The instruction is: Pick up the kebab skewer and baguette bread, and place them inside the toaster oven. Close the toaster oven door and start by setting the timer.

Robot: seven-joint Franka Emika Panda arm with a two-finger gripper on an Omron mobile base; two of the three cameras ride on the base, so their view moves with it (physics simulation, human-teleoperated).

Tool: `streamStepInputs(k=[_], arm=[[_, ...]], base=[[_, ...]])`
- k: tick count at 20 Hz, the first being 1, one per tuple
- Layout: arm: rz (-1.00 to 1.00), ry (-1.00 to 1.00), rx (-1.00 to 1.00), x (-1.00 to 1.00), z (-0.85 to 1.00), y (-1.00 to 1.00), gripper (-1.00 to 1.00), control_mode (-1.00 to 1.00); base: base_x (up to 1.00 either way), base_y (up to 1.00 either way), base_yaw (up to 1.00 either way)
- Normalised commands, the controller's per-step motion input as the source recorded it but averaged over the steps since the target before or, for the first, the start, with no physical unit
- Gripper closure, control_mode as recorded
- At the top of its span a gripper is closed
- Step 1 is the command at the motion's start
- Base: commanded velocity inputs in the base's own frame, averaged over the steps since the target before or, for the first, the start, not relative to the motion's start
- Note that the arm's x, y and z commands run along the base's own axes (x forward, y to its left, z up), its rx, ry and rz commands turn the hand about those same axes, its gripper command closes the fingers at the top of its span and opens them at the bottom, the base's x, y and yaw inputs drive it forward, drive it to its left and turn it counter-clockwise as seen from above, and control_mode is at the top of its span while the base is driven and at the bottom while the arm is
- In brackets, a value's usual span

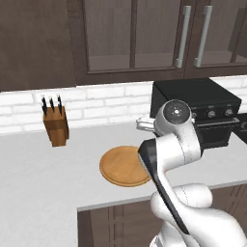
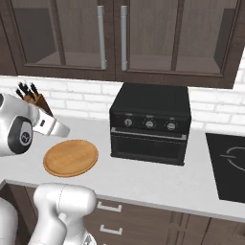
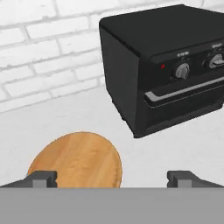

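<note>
The black toaster oven [image 1: 193, 103] [image 2: 150, 107] [image 3: 157, 39] stands on the counter against the white brick wall. Its door [image 2: 148, 147] [image 3: 188, 105] is shut, under a row of three round knobs [image 2: 150, 124]. My gripper [image 3: 112, 178] is open and holds nothing. It hovers over the right edge of a bare round wooden plate [image 3: 78, 159] [image 1: 123, 166] [image 2: 71, 157], left of the oven and pointing toward it. The kebab skewer and the baguette bread are out of view.
A brown wooden knife block [image 1: 56, 126] [image 2: 36, 101] stands at the back left by the wall. A black cooktop [image 2: 229, 167] lies right of the oven. Dark cabinets with long metal handles [image 2: 101, 36] hang above. The counter's front edge [image 2: 143, 198] runs just behind my arm.
</note>
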Motion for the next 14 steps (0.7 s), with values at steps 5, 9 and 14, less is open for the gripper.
streamStepInputs(k=[5,9,14], arm=[[0.29,0.03,0.00,-0.22,0.10,-0.92,-1.00,-1.00],[0.45,-0.05,0.00,-0.23,0.02,-0.82,-1.00,-1.00],[0.25,-0.25,0.00,-0.15,0.00,-0.33,-1.00,-1.00]], base=[[0.00,0.00,0.00],[0.00,0.00,0.00],[0.00,0.00,0.00]])
